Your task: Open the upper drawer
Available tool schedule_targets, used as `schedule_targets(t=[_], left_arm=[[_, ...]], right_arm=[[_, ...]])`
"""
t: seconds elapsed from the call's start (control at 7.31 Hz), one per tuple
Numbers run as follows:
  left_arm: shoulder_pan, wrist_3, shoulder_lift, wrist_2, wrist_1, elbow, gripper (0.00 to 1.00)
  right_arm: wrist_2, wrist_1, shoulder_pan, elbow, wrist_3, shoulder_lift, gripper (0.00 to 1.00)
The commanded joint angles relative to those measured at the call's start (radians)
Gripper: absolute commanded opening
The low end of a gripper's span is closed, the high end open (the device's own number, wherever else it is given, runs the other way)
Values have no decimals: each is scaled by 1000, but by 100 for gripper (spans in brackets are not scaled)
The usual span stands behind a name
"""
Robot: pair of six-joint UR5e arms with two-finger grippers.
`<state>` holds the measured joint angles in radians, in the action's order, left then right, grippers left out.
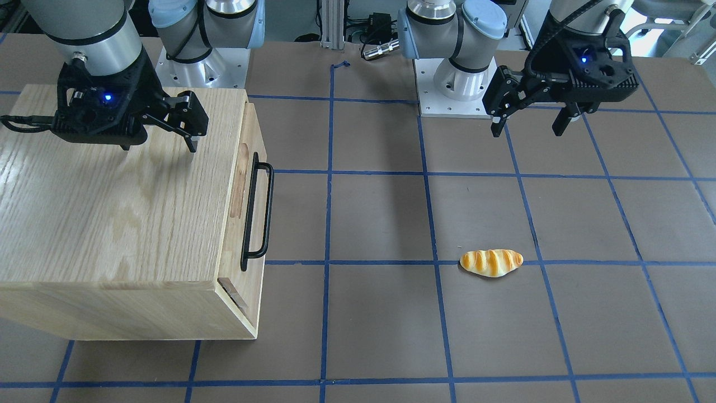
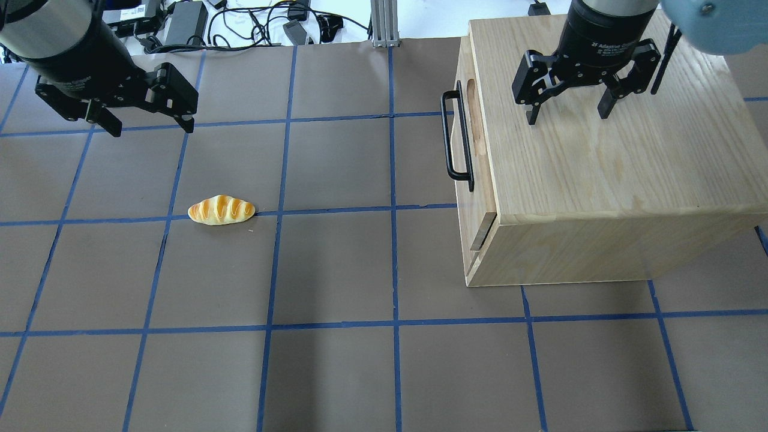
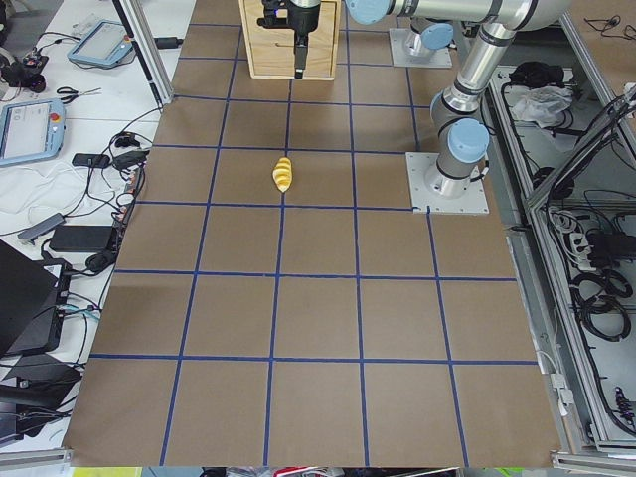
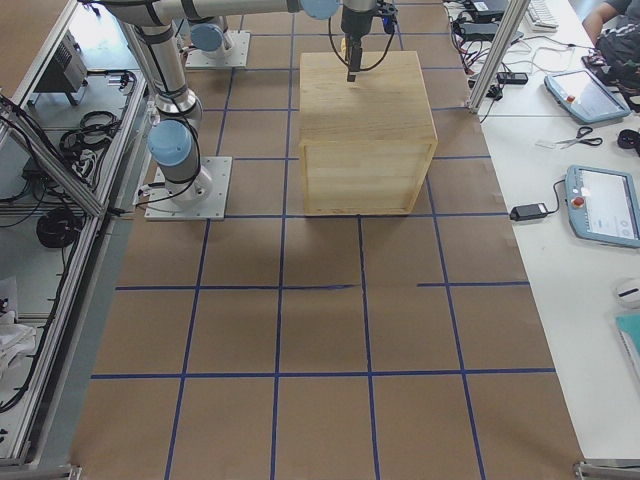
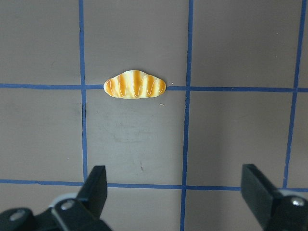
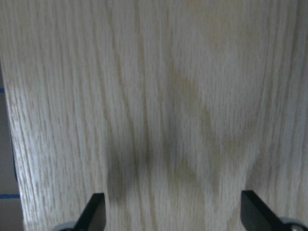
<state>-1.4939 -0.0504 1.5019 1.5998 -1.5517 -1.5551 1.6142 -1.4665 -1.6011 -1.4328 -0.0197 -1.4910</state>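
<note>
Over on my right side stands a big wooden box (image 2: 600,180) on the brown table (image 2: 336,270). The upper drawer (image 2: 479,157) is in the side of the box that faces the middle of the table. It has a long black handle (image 2: 449,138) and an oval hole (image 2: 472,111) in its front. The drawer front sits close to the box, so it looks pushed in.

My right gripper (image 2: 567,117) hangs above the top of the box, near the edge over the drawer. Its two fingers point down and are spread wide apart. Nothing is between them. My right wrist camera sees only the wood of the box top below the fingertips (image 6: 94,211). The handle is lower down and off to the side of this gripper, toward the table's middle. They do not touch.

My left gripper (image 2: 151,130) is well apart from the box, on the other side of the table. It is spread wide too and holds nothing. A small toy bread roll (image 2: 221,210) lies on the table near it.
</note>
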Motion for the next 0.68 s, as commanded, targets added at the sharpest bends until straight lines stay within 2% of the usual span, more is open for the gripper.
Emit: schedule_targets(t=[0.0, 0.55], left_arm=[[1, 1, 0, -1, 1, 1, 100], [15, 7, 23, -7, 1, 18, 100]], right_arm=[[0, 0, 0, 0, 0, 0, 100], [0, 0, 0, -1, 1, 0, 100]])
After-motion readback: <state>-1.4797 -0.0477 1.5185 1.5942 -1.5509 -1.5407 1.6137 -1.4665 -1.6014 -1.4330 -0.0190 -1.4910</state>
